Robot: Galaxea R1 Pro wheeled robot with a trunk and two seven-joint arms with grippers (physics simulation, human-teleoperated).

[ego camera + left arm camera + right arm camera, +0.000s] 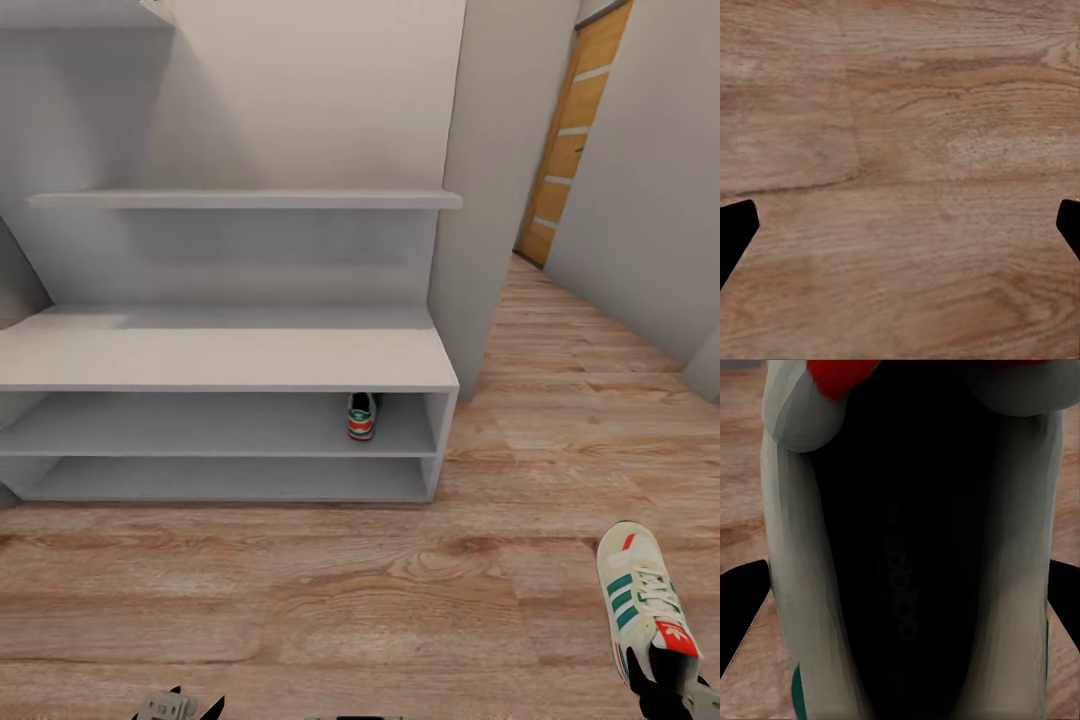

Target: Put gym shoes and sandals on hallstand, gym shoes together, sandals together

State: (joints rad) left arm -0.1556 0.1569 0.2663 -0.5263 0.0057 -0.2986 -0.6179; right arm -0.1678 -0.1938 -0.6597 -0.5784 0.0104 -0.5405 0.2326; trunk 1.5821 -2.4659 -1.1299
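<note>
My right claw (pixel 672 690) is clamped on one gym shoe (pixel 642 596), held over the corridor floor (pixel 400 600), well out from the hallstand (pixel 220 360). The other gym shoe (pixel 362 415) sits inside its upper low compartment. My left claw (pixel 900 225) spread wide over bare planks.

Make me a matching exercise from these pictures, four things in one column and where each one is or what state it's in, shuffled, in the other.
Things:
1. gym shoe on the rack
2. second gym shoe
3. left gripper
4. door

Places or states:
A. open over bare floor planks
B. far end of the corridor, brown wood
C. held by the right gripper
D. upper open compartment of the hallstand, near its right end

Pairs: 1-D, 2-C, 3-A, 4-B
</note>
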